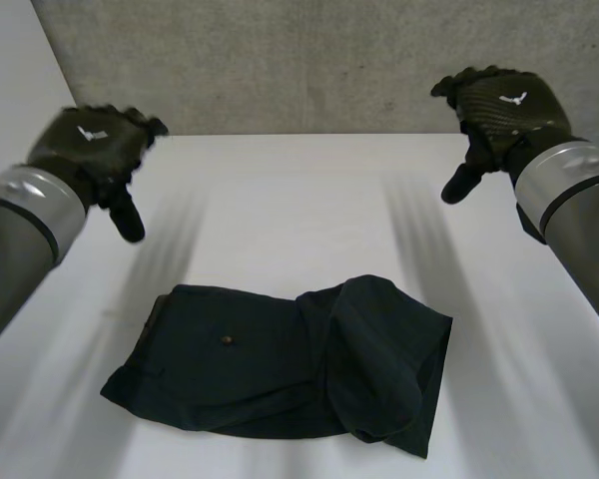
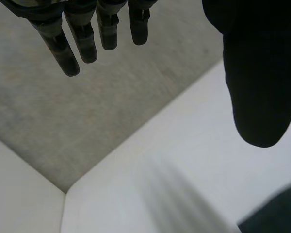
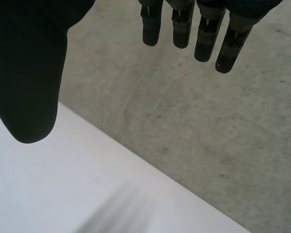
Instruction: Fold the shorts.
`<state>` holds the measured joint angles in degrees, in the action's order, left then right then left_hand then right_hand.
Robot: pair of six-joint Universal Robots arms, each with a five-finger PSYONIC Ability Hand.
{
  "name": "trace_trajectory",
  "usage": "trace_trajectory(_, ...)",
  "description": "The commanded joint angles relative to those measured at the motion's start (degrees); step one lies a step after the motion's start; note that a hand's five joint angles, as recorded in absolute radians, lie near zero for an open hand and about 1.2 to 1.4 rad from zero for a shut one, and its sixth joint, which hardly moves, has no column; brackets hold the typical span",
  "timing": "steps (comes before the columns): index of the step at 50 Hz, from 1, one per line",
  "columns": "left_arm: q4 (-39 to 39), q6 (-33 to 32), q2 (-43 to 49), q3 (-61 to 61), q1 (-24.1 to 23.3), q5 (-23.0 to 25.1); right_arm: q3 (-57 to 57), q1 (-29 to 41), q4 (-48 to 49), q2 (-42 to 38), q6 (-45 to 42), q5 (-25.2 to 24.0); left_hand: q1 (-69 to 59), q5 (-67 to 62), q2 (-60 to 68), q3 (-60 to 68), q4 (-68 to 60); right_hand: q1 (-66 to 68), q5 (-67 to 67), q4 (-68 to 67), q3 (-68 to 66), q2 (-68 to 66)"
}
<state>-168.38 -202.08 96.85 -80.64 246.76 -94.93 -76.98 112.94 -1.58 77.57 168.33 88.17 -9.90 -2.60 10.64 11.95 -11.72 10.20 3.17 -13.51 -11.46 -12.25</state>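
Dark shorts (image 1: 240, 364) on white table (image 1: 299, 200), grey wall (image 1: 299, 60) behind

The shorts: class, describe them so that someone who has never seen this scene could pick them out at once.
Start at the white table. On its near half lie the shorts, dark, with one end folded over. They are the only cloth there and lie flat, while the black left hand and right hand hang open near the far corners, touching nothing.

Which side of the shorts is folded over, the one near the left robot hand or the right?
The side of the shorts toward the right robot hand: cloth lies doubled there; the other side is flat.
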Motion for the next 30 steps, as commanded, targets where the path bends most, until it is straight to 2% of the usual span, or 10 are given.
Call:
trace_trajectory(1,0.2,-8.8,0.4,-6.5,-4.4,3.3,-2.0,1.7,-1.7,-2.2,-4.5,-6.2,-2.0,0.7,1.3,-0.1,-0.2,-0.2,-3.2,3.5,1.5,2.3)
trace_trajectory(7,-0.9,-8.7,-0.3,-16.0,-5.3,4.9,-8.8,2.3,-1.0,-2.4,-4.8,-10.9,-3.5,-0.8,2.8,1.5,-1.7,-0.2,-3.2,3.5,1.5,2.3)
trace_trajectory(12,-6.9,-8.5,-0.3,-26.5,-4.6,7.7,-12.7,1.9,-0.1,-3.1,-4.8,-13.8,-3.7,-1.0,2.9,1.6,-1.9,-0.2,-3.2,3.5,1.5,2.3)
trace_trajectory(20,-15.7,-8.4,-0.2,-35.4,-2.9,9.2,-15.6,1.8,2.5,-3.8,-4.9,-13.8,-9.0,-6.3,8.3,7.0,-7.2,-0.2,-3.2,3.5,1.5,2.3)
trace_trajectory(26,-20.0,-7.6,0.4,-36.6,-2.8,9.0,-16.3,1.9,3.2,-4.2,-4.9,-13.6,-25.0,-22.3,24.3,23.0,-23.2,-0.2,-3.2,3.5,1.5,2.3)
trace_trajectory(29,-21.2,-7.5,1.0,-36.6,-2.7,9.0,-16.5,2.0,3.3,-4.4,-5.0,-13.6,-48.2,-45.5,47.4,46.1,-46.4,-0.2,-3.2,3.5,1.5,2.3)
trace_trajectory(30,-22.0,-7.5,1.4,-36.5,-2.7,8.8,-16.6,2.0,3.3,-4.5,-5.0,-13.5,-60.1,-57.4,59.3,58.0,-58.3,-0.2,-3.2,3.5,1.5,2.3)
